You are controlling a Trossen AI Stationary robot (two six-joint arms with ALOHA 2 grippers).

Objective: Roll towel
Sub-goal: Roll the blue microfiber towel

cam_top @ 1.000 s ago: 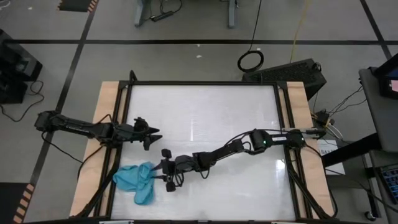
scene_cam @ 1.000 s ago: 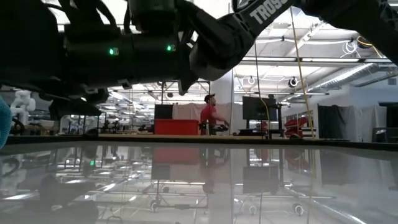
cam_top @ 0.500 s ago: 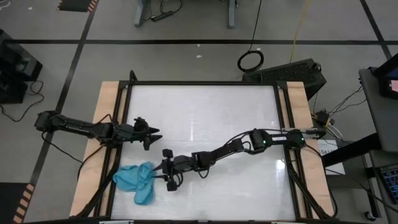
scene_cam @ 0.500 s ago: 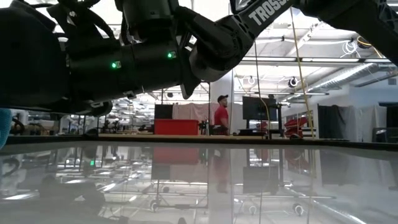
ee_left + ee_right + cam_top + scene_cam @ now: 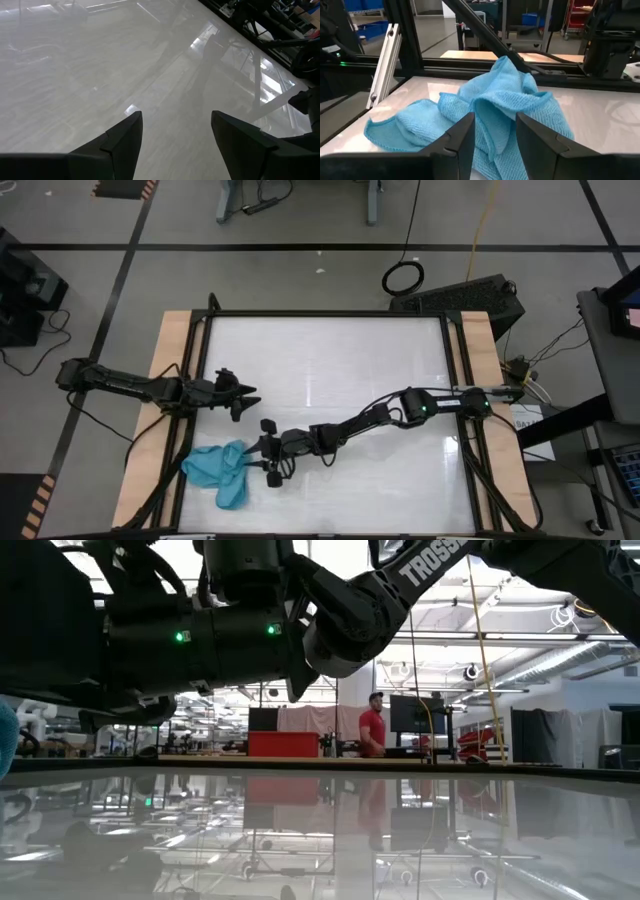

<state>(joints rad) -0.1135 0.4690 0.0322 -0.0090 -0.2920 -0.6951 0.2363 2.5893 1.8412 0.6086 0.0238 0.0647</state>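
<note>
The turquoise towel lies bunched on the white table near its front left corner, with folds standing up in the right wrist view. In the low view only a blue sliver shows at the picture's edge. My right gripper reaches across the table to the towel's right side and is part open at it. My left gripper hangs open over bare table, a little beyond the towel's far side. My right gripper holds its two fingers apart at a raised fold of the towel, at the towel's side facing the table's right. The fingers come nearly level from the table's right. Several layers bunch just ahead of the gap. The rest lies slack on the table.
A black frame rail and a pale metal strut run just behind the towel at the table's left edge. Wooden boards flank the table. Bare white tabletop spreads toward the far and right sides. A person stands far back.
Both arms and the towel have kept still. A person in the room behind has walked toward the picture's right.
</note>
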